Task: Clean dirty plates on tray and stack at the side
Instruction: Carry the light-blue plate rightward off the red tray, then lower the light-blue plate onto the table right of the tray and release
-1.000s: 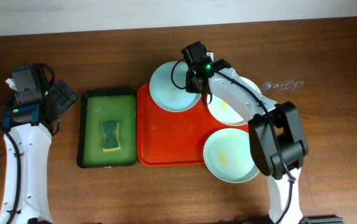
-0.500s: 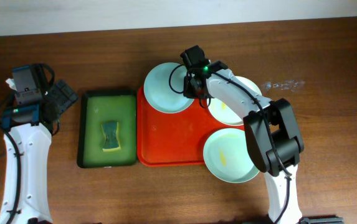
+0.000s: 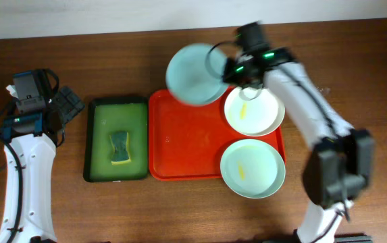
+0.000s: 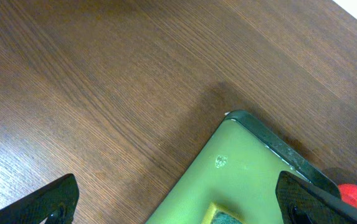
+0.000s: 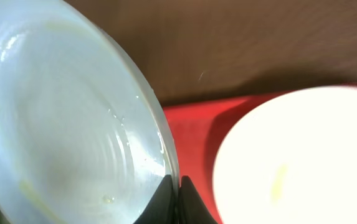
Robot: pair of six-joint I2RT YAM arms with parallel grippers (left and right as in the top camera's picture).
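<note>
My right gripper (image 3: 228, 69) is shut on the rim of a pale blue-green plate (image 3: 193, 73) and holds it lifted over the back edge of the red tray (image 3: 186, 148). In the right wrist view the fingers (image 5: 176, 194) pinch the plate's rim (image 5: 72, 118). A white-cream plate (image 3: 254, 111) with a yellow smear lies on the tray's back right; it also shows in the right wrist view (image 5: 290, 162). A second blue-green plate (image 3: 252, 169) with a yellow smear lies at the front right. My left gripper (image 4: 178, 202) is open above the table left of the green tray.
A dark green tray (image 3: 116, 138) holding a sponge (image 3: 119, 147) stands left of the red tray; its corner shows in the left wrist view (image 4: 253, 168). The left arm (image 3: 28, 115) is at the table's far left.
My right gripper has lifted the blue-green plate off the tray's back left corner and carried it up and to the right. The left arm has not moved.
</note>
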